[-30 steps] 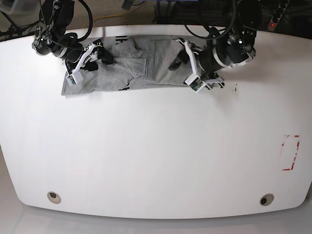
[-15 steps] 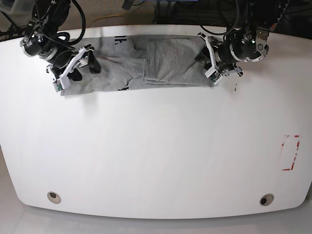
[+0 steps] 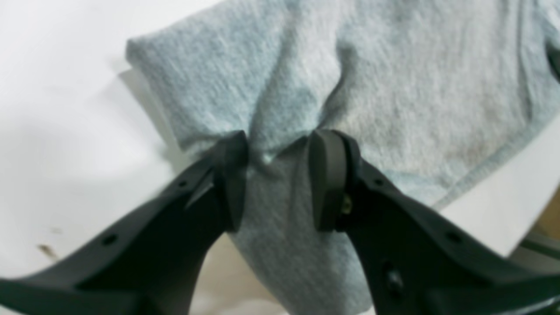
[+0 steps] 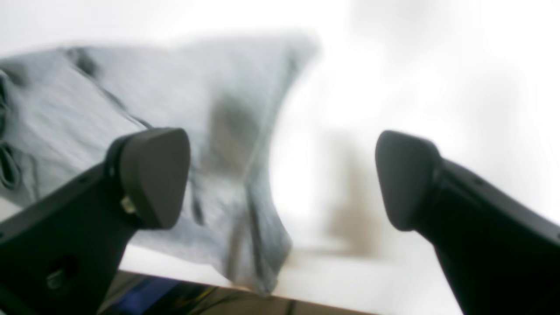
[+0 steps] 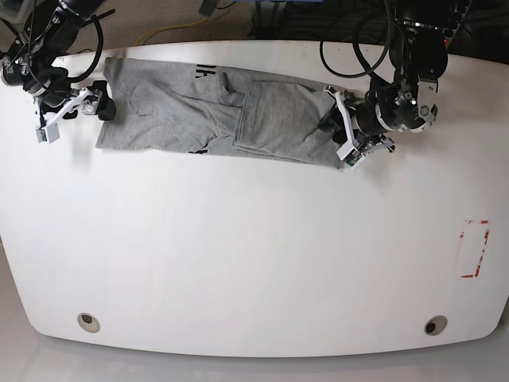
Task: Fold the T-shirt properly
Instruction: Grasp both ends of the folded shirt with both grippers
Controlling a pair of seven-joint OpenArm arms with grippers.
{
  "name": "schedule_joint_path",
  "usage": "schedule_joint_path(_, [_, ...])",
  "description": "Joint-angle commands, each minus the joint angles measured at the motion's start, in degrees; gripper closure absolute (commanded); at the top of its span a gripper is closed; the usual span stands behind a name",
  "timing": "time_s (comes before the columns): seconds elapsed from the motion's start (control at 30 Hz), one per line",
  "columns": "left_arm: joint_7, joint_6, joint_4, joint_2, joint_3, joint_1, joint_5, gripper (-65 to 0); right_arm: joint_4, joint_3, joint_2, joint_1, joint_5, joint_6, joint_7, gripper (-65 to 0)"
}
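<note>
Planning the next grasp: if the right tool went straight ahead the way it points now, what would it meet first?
Probably the T-shirt: its near end lies just ahead of the right tool, whose jaws stand wide open. The cloth sits toward one finger; before the other only white table shows. Depth is blurred, so this is a guess.

T-shirt on table (far edge) — a pincer at each end.

White table fills the base view, evenly lit. Round grommets at 7 and 5 o'clock. Red tape rectangle at 3. Cables behind, 12 o'clock.
</note>
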Motion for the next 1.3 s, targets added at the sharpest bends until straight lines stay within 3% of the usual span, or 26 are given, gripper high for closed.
schedule_joint_path(0.0, [0.1,0.4,0.1,-0.6,-0.1,-1.7,0.6,-21.9,-0.8,0.1,0.2,0.4,1.5,0.3,0.7,-65.0])
schedule_joint_path(0.17, [0.2,0.4,1.5,-2.3,-0.1,-2.5,0.6,-22.1,-0.9,-0.4,-3.0,-2.2,4.2,0.3,0.6,-65.0])
schedule_joint_path(0.33, [0.2,0.3,1.7,-3.5,-0.1,-2.4,0.5,-22.1,-1.1,-6.6,-4.7,-4.7,6.5,0.3,0.8,-65.0])
schedule_joint_path(0.6, [0.2,0.3,1.6,-3.4,-0.2,-2.0,0.5,-21.9,-1.1,-7.1,-9.4,-4.5,6.1,0.3,0.9,-65.0])
schedule_joint_path(0.73, [0.2,0.3,1.2,-3.4,-0.2,-1.9,0.5,-21.8,-1.2,-7.1,-11.0,-2.2,2.7,0.3,0.9,-48.7])
schedule_joint_path(0.87, [0.2,0.3,1.2,-3.3,-0.2,-1.0,0.5,-21.8,-1.0,-7.1,-11.3,0.4,-2.2,0.3,0.9,-17.1])
schedule_joint_path(0.97, [0.2,0.4,0.7,-3.2,0.1,-0.9,0.6,-21.9,0.2,-6.9,-11.3,1.0,-4.5,0.3,1.0,0.0])
schedule_joint_path(1.07, [0.2,0.4,-0.3,-2.8,0.2,-0.9,0.6,-21.9,5.0,-6.9,-11.3,1.3,-5.8,0.3,2.1,0.0])
schedule_joint_path(1.27, [0.2,0.4,-4.3,1.5,0.0,-1.1,0.6,-21.9,13.0,-7.1,-10.9,0.7,-5.7,0.3,0.6,0.0])
